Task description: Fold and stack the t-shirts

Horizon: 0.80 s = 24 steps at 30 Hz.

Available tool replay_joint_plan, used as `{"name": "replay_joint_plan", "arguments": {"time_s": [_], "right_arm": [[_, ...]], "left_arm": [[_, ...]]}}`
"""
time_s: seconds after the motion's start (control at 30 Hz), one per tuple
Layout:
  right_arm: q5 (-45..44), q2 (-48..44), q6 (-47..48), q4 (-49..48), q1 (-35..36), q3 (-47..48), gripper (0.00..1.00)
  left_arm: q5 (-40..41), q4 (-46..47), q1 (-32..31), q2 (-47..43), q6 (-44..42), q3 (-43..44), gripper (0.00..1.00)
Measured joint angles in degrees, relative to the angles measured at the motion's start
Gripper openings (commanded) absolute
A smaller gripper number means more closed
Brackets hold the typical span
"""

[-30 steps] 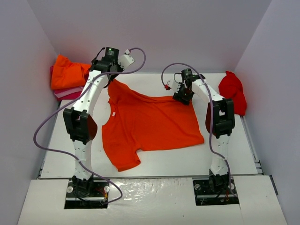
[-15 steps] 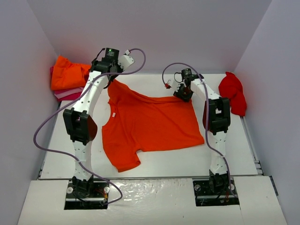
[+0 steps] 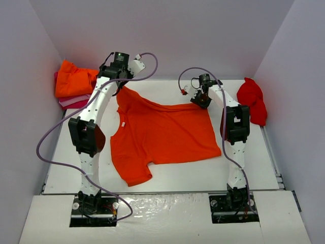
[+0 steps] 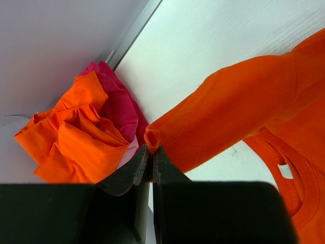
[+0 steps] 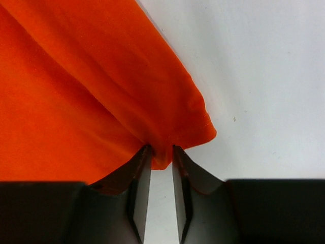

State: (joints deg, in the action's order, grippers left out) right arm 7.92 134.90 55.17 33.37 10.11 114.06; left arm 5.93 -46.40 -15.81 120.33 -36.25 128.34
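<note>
At the upper left of the overhead view, a stack of folded tees [image 3: 72, 84], orange on top of pink and magenta, is sitting against the wall. Just right of it the left gripper [image 3: 120, 87] is holding exactly where it was a second ago, its jaws clamped tight on a sleeve of the orange t-shirt [image 3: 162, 134]. That shirt is lying spread across the middle of the table [image 3: 244, 168], its collar toward the left and its hem toward the right. At the shirt's upper right corner the right gripper [image 3: 201, 98] is doing what has changed. Over the last second it has been drawing its jaws together and shifting slightly toward the upper right, and it is now closing on the hem corner. This will probably give the robot two held points along the far edge, so a lift or a fold toward the near side is looking ready to begin. Farther right, a red t-shirt [image 3: 252, 100] is waiting in a heap by the wall. The wrist views are supplying what the overhead view is hiding behind the arms. The left wrist view is showing the sleeve's stitched edge curling over the closed tips of the left gripper [image 4: 151, 152], with the stack just behind. The right wrist view is showing a bunched fold of orange cloth lying between the still part-open tips of the right gripper [image 5: 161, 152], with only a small tuck of fabric in the bite, which may be slipping under tension.
</note>
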Motion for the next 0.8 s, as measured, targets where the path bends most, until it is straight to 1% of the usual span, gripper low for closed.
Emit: {"name": "replay_joint_plan", "arguments": {"time_s": [0.17,0.2,0.23,0.27,0.3,0.33,0.4,0.47,0.5,0.8], "right_arm": [[0.02,0.51,-0.14,0.03,0.00,0.00,0.25],[0.02,0.58,-0.17,0.04,0.00,0.00,0.28],[0.02,0.63,-0.19,0.04,0.00,-0.01,0.33],[0.02,0.65,-0.19,0.02,0.00,-0.04,0.34],[0.01,0.65,-0.18,0.02,0.04,-0.08,0.33],[0.00,0.65,-0.16,0.02,0.07,-0.13,0.30],[0.00,0.65,-0.08,0.02,0.07,-0.29,0.14],[-0.01,0.65,0.06,0.06,0.07,-0.49,0.07],[-0.02,0.66,0.05,0.09,0.07,-0.51,0.01],[-0.85,0.78,-0.46,0.04,0.11,-0.34,0.00]], "left_arm": [[0.13,0.01,0.00,0.01,-0.15,-0.86,0.00],[0.15,0.02,0.00,0.02,-0.21,-1.01,0.00],[0.16,0.03,0.00,0.02,-0.25,-1.15,0.00],[0.18,0.05,0.00,0.00,-0.26,-1.28,0.00],[0.19,0.04,0.00,0.01,-0.28,-1.42,0.00],[0.20,0.03,0.00,0.02,-0.29,-1.52,0.00],[0.20,0.04,0.00,0.02,-0.29,-1.55,0.00],[0.22,0.06,0.00,0.02,-0.32,-1.55,0.00],[0.25,0.07,0.00,0.03,-0.36,-1.55,0.00],[1.15,1.10,-0.19,-0.01,-0.51,-2.03,0.00]]}}
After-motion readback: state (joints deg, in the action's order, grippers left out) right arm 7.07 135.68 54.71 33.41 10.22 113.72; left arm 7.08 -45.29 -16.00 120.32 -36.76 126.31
